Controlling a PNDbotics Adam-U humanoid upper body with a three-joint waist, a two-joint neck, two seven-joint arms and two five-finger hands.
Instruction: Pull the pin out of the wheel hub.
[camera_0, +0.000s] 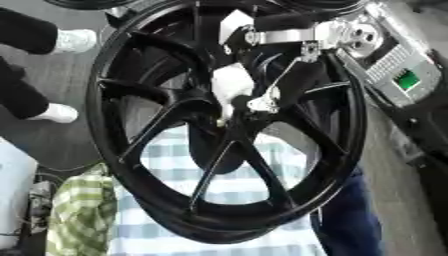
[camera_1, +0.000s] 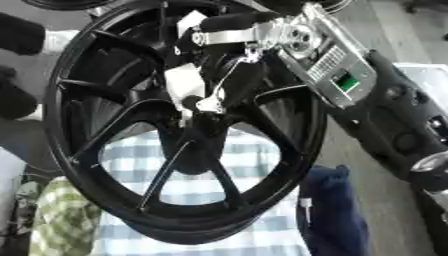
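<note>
Black and many-spoked, the wheel (camera_0: 223, 125) fills most of both views, lying nearly flat, its lower rim over a blue-and-white checked cloth (camera_0: 236, 190) on the bench. At its middle sits the wheel hub (camera_0: 234, 119), where the spokes meet.

From the upper right the robot's right arm (camera_1: 350, 75) comes in, black with silver joints and a small green screen on its side. Its right hand (camera_0: 262, 97) reaches through to the hub: silver and white fingers (camera_0: 229, 82) stand apart at the centre, by a pale piece there, which seems to be the pin (camera_0: 256, 104). How the pin sits in the hub cannot be made out, since fingers and spokes cover it.

Beside the wheel's lower right lies a dark blue cloth (camera_1: 331, 210), partly behind the rim. At the lower left lies a green-and-white checked cloth (camera_0: 83, 210), just beside the rim. No left hand shows in either view.
</note>
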